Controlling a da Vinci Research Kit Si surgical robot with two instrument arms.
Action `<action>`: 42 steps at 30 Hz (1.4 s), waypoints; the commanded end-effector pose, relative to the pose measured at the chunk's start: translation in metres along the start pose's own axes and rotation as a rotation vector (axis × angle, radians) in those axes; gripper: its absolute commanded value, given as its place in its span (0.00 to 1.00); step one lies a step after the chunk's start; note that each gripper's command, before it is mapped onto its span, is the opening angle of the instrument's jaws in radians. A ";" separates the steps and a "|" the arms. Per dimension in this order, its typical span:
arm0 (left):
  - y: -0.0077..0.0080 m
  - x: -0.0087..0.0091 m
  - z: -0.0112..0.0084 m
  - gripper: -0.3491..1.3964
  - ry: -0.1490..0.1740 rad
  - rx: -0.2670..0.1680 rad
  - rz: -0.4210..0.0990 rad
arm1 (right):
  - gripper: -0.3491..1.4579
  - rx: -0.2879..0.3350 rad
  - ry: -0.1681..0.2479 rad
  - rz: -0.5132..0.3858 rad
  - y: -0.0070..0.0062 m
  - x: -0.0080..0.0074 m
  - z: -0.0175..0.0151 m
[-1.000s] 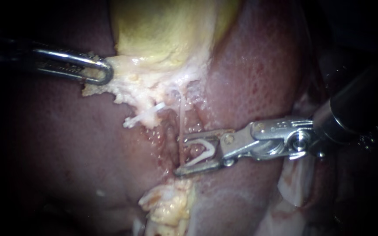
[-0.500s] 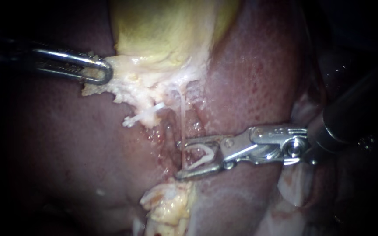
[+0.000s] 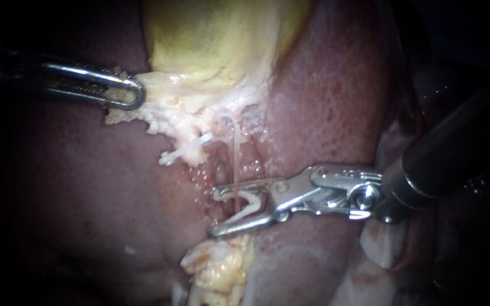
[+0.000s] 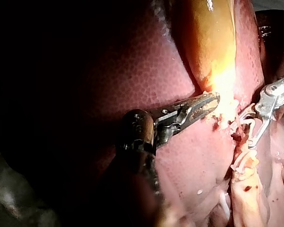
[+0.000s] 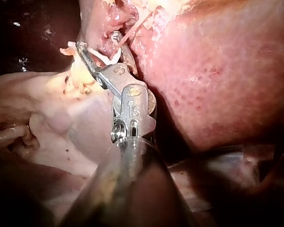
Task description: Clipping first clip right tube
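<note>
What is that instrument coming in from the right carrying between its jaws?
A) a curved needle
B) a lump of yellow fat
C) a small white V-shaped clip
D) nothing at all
C: a white V-shaped clip sits between the jaws of the right instrument, touching both, and the thin pale tube runs down into the gap between them.

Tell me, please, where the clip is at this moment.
In the endoscope view, lower centre: the clip sits in the jaws of the right instrument, straddling the thin tube below the gallbladder.
</note>
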 end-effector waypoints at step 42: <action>-0.0003 0.0000 -0.0001 0.00 0.000 0.000 0.000 | 0.13 0.066 0.016 0.075 -0.0045 0.0034 -0.0008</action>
